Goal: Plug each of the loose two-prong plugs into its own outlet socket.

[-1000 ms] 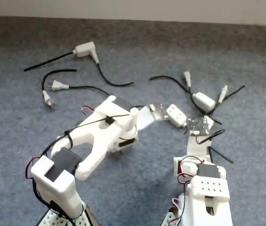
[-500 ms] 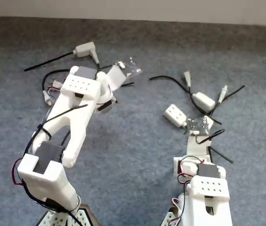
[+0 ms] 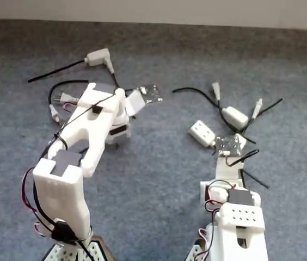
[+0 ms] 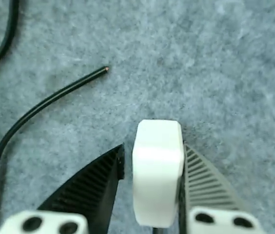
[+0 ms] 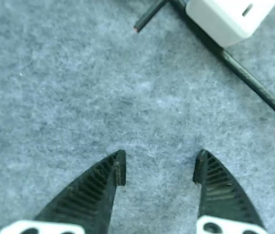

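Left claw (image 4: 153,147) is open around a white rounded plastic block (image 4: 158,180), right claw (image 5: 159,168) gapes empty, and the white two-prong plugs (image 3: 68,99) apparently all lie unplugged.

surface: grey carpet (image 3: 159,179) | far edge: pale wall strip (image 3: 197,11)

Cut by frame edge: slotted white piece (image 5: 230,17), far part.

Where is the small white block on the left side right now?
The white block sits loosely between the left gripper's fingers, left of centre in the high view, near the angled white plug and a two-prong plug.
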Tool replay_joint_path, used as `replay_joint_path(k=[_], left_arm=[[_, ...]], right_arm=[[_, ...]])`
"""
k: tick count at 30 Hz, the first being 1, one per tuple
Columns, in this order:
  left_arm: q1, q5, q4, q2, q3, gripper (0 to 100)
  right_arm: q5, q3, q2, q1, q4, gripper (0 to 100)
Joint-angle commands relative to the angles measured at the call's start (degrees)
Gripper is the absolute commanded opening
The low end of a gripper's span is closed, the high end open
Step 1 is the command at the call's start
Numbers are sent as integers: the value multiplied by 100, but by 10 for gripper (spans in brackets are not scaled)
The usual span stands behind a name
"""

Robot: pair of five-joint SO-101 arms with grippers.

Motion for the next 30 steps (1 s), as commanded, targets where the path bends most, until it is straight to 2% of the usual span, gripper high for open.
replay_joint_path(k=[1,6,12,22,26,30], left_arm=[[57,-9,457,-259,-154,204],[66,-18,695,-673,-136,203],[374,9,1424,-752,-57,200],[1297,985,1644,-760,92,199],[1262,1037,1582,-760,-92,199],[901,1046,1653,-760,-620,199]], right_arm=[[62,-22,-48,31,-84,228],[62,-22,-48,31,-84,228],[62,-22,-48,31,-84,228],[62,-22,-48,31,-84,228],[62,-22,-48,31,-84,228],[62,-22,-48,31,-84,228]])
